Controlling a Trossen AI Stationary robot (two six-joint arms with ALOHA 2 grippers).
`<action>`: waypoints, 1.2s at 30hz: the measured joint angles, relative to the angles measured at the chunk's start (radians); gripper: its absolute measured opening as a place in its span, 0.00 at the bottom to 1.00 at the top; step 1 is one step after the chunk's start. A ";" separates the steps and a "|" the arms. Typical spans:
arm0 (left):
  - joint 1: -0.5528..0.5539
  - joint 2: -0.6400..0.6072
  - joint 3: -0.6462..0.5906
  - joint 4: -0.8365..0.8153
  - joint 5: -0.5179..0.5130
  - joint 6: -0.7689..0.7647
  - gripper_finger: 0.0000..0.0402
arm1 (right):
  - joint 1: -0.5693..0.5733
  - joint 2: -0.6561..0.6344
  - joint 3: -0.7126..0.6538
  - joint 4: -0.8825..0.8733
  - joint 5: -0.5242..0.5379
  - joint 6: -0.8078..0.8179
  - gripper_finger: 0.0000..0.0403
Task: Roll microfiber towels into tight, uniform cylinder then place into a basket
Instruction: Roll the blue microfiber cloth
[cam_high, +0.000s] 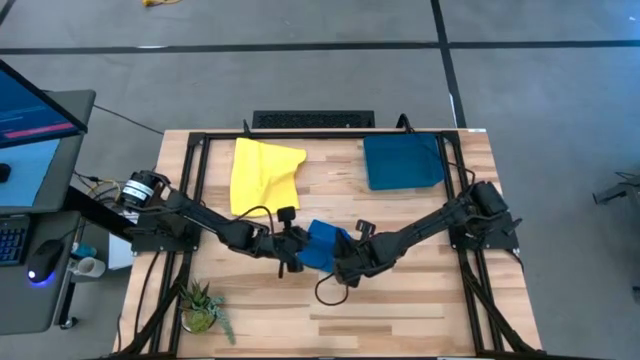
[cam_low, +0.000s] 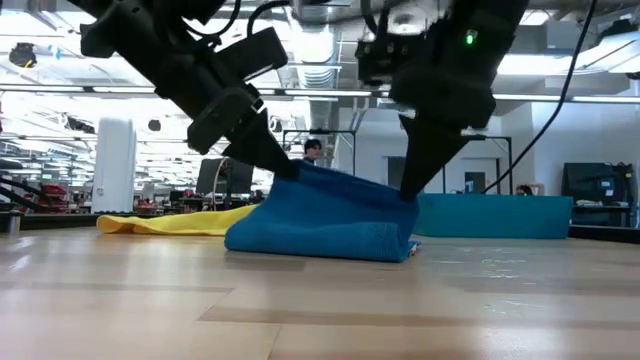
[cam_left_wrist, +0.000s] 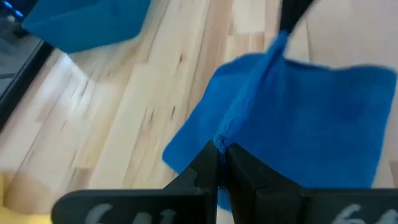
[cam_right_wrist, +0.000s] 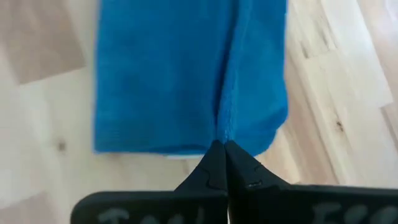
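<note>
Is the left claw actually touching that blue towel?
Touching. In the left wrist view the left gripper is shut on a pinched fold of the blue towel; the low view shows that edge lifted.

My two dark arms meet over the middle of the pale wooden slat table (cam_high: 400, 300), and the bunched bright blue microfiber towel (cam_high: 322, 245) fills the gap between them, pinched at both ends by my left gripper (cam_high: 297, 243) and my right gripper (cam_high: 345, 262), so nothing passes there. At eleven o'clock the flat bright yellow microfiber towel (cam_high: 262, 172) covers the boards; at one o'clock the dark teal shallow rectangular bin (cam_high: 402, 161) blocks low passes. At seven o'clock a small green potted plant (cam_high: 203, 304) stands. From five to six o'clock the boards lie bare.
</note>
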 joint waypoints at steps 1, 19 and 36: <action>0.000 0.002 0.001 0.002 0.000 0.000 0.02 | 0.007 -0.002 0.005 -0.005 -0.003 0.000 0.01; 0.000 0.003 0.001 0.007 0.003 -0.021 0.04 | -0.027 0.051 0.037 -0.027 -0.037 0.044 0.01; 0.000 0.002 0.001 -0.019 -0.005 -0.025 0.28 | -0.030 0.067 0.037 -0.019 -0.035 0.015 0.06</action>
